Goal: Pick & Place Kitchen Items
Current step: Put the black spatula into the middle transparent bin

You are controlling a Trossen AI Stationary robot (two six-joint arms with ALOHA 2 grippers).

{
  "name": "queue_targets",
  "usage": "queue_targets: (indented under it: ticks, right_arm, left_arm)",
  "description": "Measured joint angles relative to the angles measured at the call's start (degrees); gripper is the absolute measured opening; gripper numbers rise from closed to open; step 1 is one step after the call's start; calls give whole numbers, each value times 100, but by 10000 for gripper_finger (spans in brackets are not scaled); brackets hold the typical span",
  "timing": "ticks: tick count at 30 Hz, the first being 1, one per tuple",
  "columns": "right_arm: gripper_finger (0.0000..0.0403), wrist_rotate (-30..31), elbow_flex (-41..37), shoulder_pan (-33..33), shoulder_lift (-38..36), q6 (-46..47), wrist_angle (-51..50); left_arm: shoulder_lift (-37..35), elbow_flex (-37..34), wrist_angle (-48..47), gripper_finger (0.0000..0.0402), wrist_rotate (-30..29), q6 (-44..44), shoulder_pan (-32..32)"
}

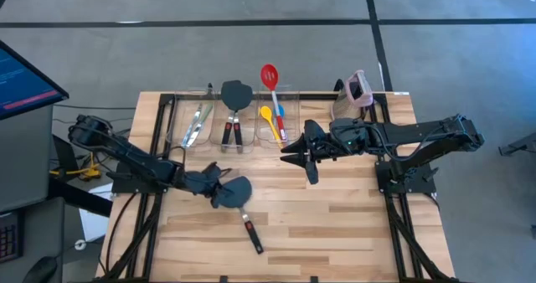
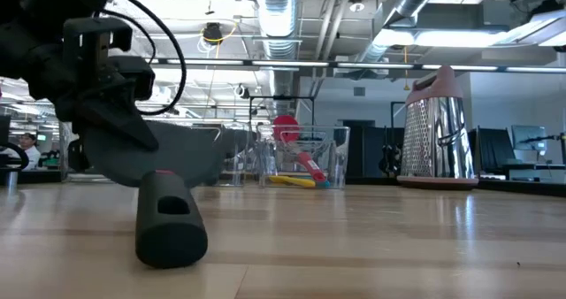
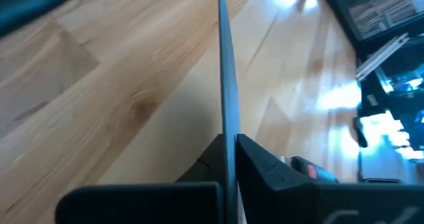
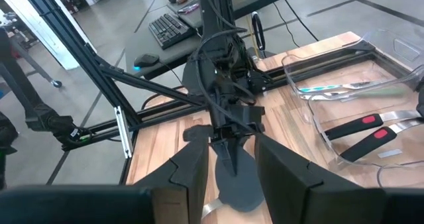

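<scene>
A dark grey spatula (image 1: 239,198) with a black-red handle lies near the table's middle-left, and my left gripper (image 1: 223,186) is shut on its blade. In the low view its handle end (image 2: 168,221) rests on the wood. My right gripper (image 1: 300,159) hovers open above the table's middle, right of the spatula, with nothing between its fingers (image 4: 192,174). At the far edge stand three clear bins: thin silvery-green tools (image 1: 197,122) in the left one, spatulas (image 1: 235,107) in the middle one, and a red slotted spoon (image 1: 269,75) with yellow and blue spoons (image 1: 270,115) in the right one. My left gripper pinches the spatula's flat blade (image 3: 228,111) between its two fingers (image 3: 265,168); the wrist view shows the blade edge-on in the gap. The fingers come from the table's left, slanting downward. The handle (image 1: 251,231) lies on the table, pointing toward the near edge.
A metal grater with a pink top (image 1: 358,90) stands at the far right, beside the bins. A monitor (image 1: 25,78) sits off the table's left. Bare wood (image 1: 335,224) spreads across the near right half.
</scene>
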Motion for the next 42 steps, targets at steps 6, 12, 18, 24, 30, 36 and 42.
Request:
queue_targets:
  ticks: [6,12,18,24,30,36,42]
  right_arm:
    - [118,1,0,2,0,0,0]
    - [118,2,0,4,0,0,-5]
    - [118,0,0,4,0,2,-9]
    - [118,2,0,4,0,2,-22]
    - [118,2,0,4,0,2,-22]
    - [118,1,0,4,-1,20,0]
    - [118,0,0,4,-2,391,140]
  left_arm:
    - [-520,-4,-15,1,-24,206,4]
    - [-1266,-11,-25,1,-38,595,4]
    - [-2095,-11,11,1,-306,1062,4]
    - [-2903,-11,34,1,-701,1512,4]
    - [-3550,-9,49,1,-1043,2089,4]
    - [-3904,-7,140,1,-1585,2799,4]
    - [-3951,-4,593,1,-1861,3260,4]
